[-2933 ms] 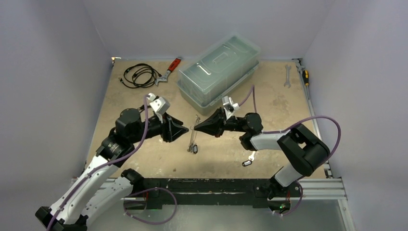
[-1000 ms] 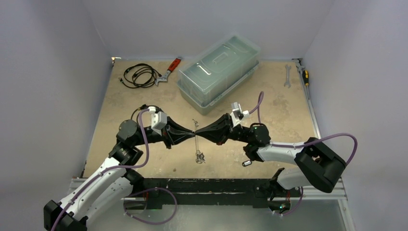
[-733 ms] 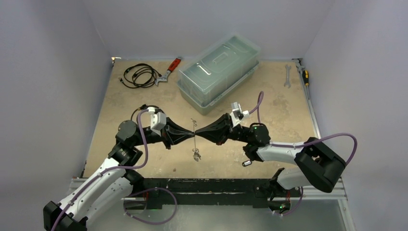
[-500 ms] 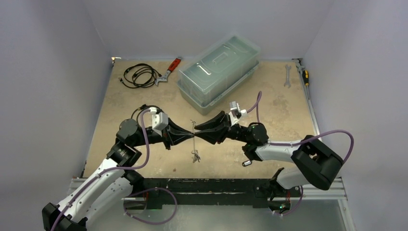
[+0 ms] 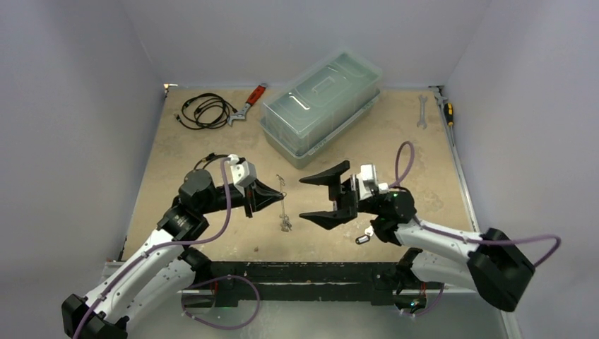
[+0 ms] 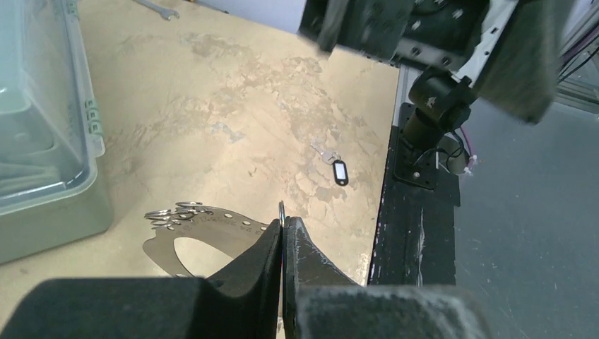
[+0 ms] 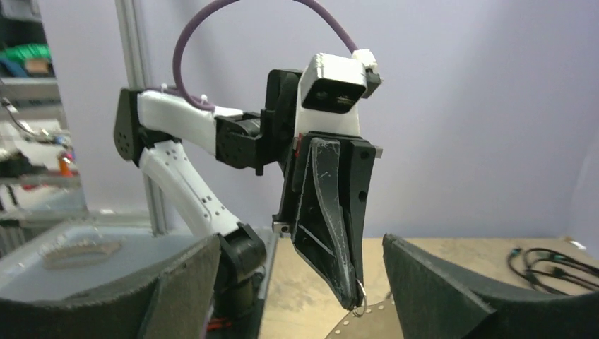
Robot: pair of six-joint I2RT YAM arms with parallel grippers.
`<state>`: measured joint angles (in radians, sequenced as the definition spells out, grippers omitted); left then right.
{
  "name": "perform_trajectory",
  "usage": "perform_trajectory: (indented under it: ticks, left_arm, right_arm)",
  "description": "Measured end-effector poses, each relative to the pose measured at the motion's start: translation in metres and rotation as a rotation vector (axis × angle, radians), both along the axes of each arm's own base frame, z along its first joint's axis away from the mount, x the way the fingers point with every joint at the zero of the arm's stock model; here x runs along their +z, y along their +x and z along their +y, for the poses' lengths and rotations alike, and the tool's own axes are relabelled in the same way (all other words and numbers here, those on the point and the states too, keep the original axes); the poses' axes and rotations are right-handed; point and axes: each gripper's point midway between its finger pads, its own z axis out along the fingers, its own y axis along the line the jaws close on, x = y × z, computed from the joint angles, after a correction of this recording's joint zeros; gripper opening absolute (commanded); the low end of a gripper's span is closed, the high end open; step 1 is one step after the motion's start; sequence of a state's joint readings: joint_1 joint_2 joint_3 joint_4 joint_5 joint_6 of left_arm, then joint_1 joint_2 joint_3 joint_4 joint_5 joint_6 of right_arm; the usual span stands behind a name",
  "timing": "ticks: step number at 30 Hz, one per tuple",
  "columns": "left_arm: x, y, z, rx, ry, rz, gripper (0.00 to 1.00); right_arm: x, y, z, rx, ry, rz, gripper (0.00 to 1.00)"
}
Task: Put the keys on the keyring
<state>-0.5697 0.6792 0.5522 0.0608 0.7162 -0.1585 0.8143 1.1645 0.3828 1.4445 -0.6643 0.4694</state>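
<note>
- Left hand is clamped on the keyring. In its wrist view we see the fingertips pressed together on a small wire ring at the loop's edge.
- The keyring reads as a thin flat oval loop with a row of holes along its rim. It hangs down from the fingertips at mid-surface, in front of the clear lidded bin.
- There is a cluster of small rings at its far end. We can't tell whether keys are on them, or whether that end touches the surface.
- Right hand is spread wide with nothing in it. It faces the left hand, just right of the keyring and apart from it.
- One key with a black tag lies on the surface by the right forearm, near the front edge and well apart from the keyring.
- Back left we see a coiled black cable with a red-handled wrench just beside it.
</note>
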Motion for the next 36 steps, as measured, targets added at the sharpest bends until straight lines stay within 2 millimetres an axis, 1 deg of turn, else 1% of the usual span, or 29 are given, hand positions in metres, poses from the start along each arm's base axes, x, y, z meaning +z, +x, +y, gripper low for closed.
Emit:
perform_trajectory:
  ticks: [3,6,11,15,18,21,25,27,31,36]
  left_arm:
    - [-0.004,0.002,0.001,0.01,0.019,0.01,0.0]
    - [-0.006,0.001,0.001,0.007,0.026,0.021,0.0]
    - [-0.011,-0.002,-0.003,-0.032,0.035,0.045,0.0]
    - [-0.016,-0.005,-0.01,-0.079,0.039,0.079,0.0]
    - [-0.023,-0.009,-0.018,-0.118,0.08,0.111,0.0]
    - [-0.02,-0.015,-0.028,-0.161,0.136,0.111,0.0]
    - [-0.011,-0.021,-0.038,-0.212,0.198,0.052,0.0]
    - [-0.012,-0.022,-0.038,-0.218,0.214,0.032,0.0]
    - [-0.021,-0.023,-0.034,-0.217,0.253,0.031,0.0]
    - [-0.017,-0.025,-0.031,-0.212,0.251,0.009,0.0]
  right_arm:
    - [0.011,0.0,-0.009,-0.071,-0.014,-0.081,0.86]
    - [0.008,0.007,-0.009,-0.128,-0.089,-0.128,0.78]
    - [-0.016,0.021,0.001,-0.152,-0.299,-0.165,0.62]
    - [-0.041,0.024,0.002,-0.144,-0.423,-0.176,0.59]
    - [-0.055,0.022,0.001,-0.131,-0.474,-0.172,0.56]
    - [-0.063,0.021,0.0,-0.12,-0.503,-0.169,0.48]
    - [-0.071,0.02,0.001,-0.104,-0.525,-0.16,0.41]
    - [-0.074,0.018,0.002,-0.082,-0.532,-0.154,0.39]
    - [-0.079,0.012,0.003,-0.044,-0.539,-0.145,0.35]
    - [-0.085,0.007,0.007,-0.008,-0.551,-0.135,0.33]
